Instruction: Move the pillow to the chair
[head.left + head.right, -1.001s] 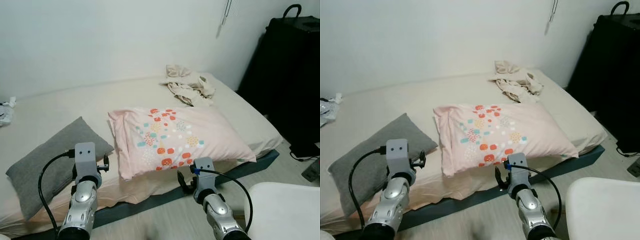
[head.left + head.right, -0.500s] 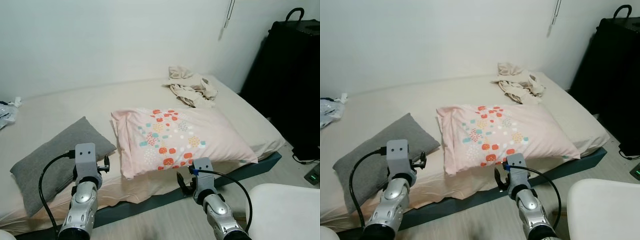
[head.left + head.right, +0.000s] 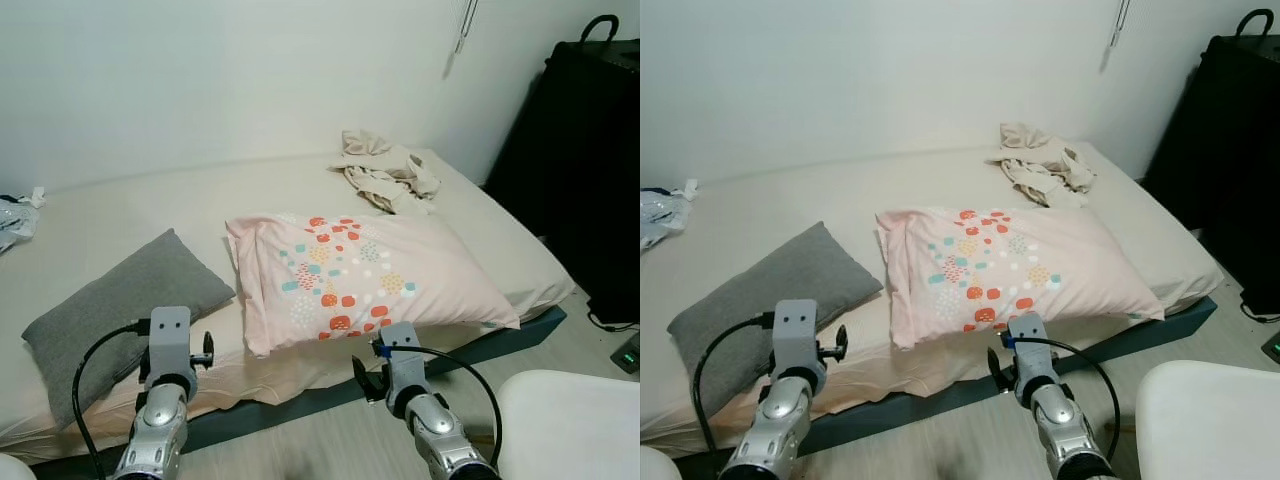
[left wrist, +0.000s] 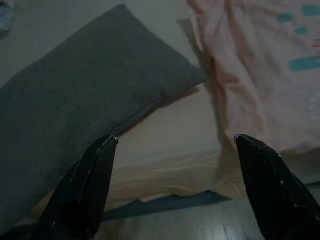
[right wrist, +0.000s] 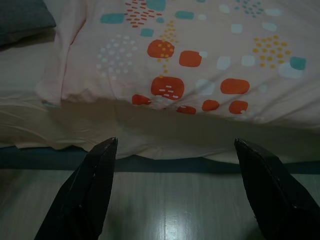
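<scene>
The pillow (image 3: 365, 279) is a pale pink rectangle printed with red, orange, teal and white spots clustered toward its middle – lying flat on the bed, turned slightly askew, its front edge close to the mattress edge. The chair (image 3: 570, 420) – white, smooth, with a rounded corner – stands on the floor at the robot's right, apart from the bed

We hold both silver arms low and forward, roughly parallel. Our left gripper (image 4: 172, 165) raised in front, fingers (image 4: 82, 192) spread wide, nothing between them. Our right gripper (image 5: 175, 175) likewise out front, fingers (image 5: 87, 192) wide apart, nothing held. Black cable loops from each wrist housing. Left wrist sits slightly higher than right in head views.
</scene>
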